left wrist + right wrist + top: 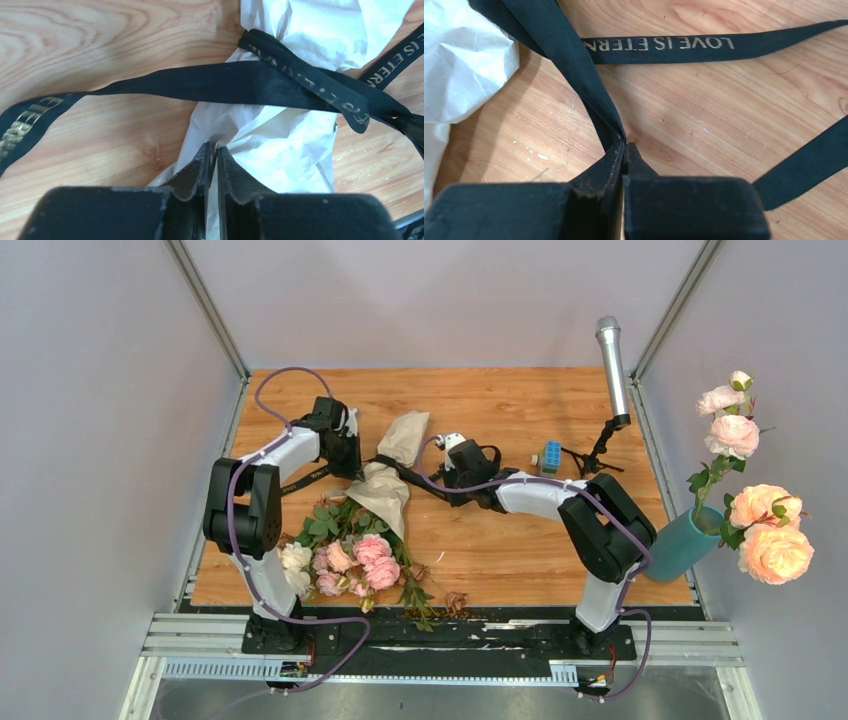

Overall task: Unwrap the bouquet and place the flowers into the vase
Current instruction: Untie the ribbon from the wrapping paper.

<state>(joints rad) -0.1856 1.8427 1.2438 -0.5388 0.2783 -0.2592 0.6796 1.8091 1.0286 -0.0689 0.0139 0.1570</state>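
On the left side of the table (520,550) lies the bouquet (360,525), its blooms toward the near edge. The flowers (350,558), small pink and cream roses with green leaves, fan out beside the left arm's base, with a few brown bits scattered just to their right. Their stems run up into the paper (392,480), which is crumpled and pinched at its waist.

The left gripper (214,155) hangs over the paper just below that waist. Its fingers stand almost together with only a thin slit between them, and pale paper shows in the slit. I cannot tell whether they nip the paper.

A black ribbon (225,82) with gold lettering is wrapped round the paper's waist, and its tails trail across the wood to both sides.

Right of the paper, the right gripper (625,146) is pressed together on one ribbon strand, which runs taut from the fingertips back toward the paper.

Further right sit a small blue block (551,455) and a silver microphone (611,360) on a black stand.

At the table's right edge stands the vase (680,545), well apart from the bouquet, holding large peach roses (775,550).
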